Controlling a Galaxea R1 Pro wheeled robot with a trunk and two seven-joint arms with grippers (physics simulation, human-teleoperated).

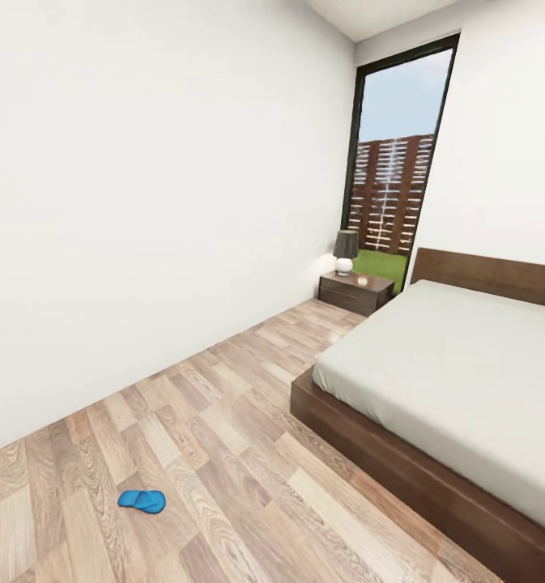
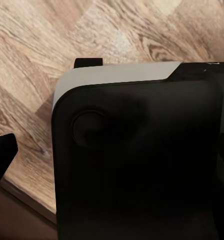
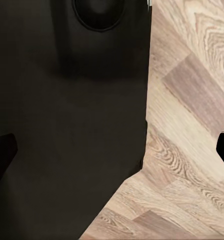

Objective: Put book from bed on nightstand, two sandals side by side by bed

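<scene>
Blue sandal (image 1: 142, 501) alone on floor, well apart from bed (image 1: 458, 364); both hands' state unclear; careless driving could displace sandal.

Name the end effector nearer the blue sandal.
Left, probably. The sandal lies toward the robot's left; left end effector and right end effector both hang by its base.

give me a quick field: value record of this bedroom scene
room: wood-plank floor, white walls, tall window
bed: at right, grey mattress, no book on the part in view
nightstand: beside the headboard, below the window
on nightstand: lamp
sandal: one blue sandal on the floor, apart from the bed
right claw: fingertips at opposite edges, open, holding nothing
left claw: one fingertip seen, state unclear
</scene>
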